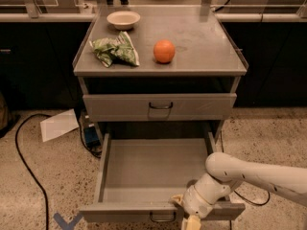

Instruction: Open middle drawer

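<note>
The middle drawer [148, 166] stands pulled far out of the grey cabinet, and its plain shallow grey inside is bare. Its flat front panel runs along the bottom of the camera view, with the small dark loop handle [163, 218] at its centre. My gripper [191, 219] is at the front panel, just right of the handle and low at the frame's edge. The white arm [249, 174] reaches in from the right over the drawer's right front corner.
The drawer above [159, 107] is shut. On the cabinet top lie a white bowl [123, 19], a green bag [115, 51] and an orange [164, 51]. On the floor to the left are a sheet of paper [58, 125] and a black cable [29, 171].
</note>
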### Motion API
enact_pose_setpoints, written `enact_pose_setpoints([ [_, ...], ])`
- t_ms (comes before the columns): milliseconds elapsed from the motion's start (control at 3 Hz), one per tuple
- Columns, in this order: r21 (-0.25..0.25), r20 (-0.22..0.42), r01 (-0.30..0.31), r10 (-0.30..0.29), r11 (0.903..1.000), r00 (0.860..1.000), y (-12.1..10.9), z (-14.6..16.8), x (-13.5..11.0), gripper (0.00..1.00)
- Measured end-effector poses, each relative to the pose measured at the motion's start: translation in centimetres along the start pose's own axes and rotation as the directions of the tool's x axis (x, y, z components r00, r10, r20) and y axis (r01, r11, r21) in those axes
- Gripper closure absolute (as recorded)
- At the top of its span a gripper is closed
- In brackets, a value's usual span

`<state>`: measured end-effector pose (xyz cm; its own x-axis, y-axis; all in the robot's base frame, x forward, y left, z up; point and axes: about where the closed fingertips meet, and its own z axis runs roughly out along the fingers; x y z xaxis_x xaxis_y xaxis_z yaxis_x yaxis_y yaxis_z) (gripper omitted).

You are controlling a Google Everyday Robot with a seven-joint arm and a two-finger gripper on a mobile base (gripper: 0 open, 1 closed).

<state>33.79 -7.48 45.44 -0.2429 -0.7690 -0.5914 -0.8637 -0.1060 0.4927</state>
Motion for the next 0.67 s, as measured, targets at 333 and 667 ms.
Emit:
enact_pose_setpoints([
  [333,-0.068,0.009,-0.027,0.028,0.9973,1.0,5.03,0.92,0.91,0.0],
  [667,-0.075,0.01,-0.024,0.025,0.9969,1.0,5.18,1.16,0.97,0.0],
])
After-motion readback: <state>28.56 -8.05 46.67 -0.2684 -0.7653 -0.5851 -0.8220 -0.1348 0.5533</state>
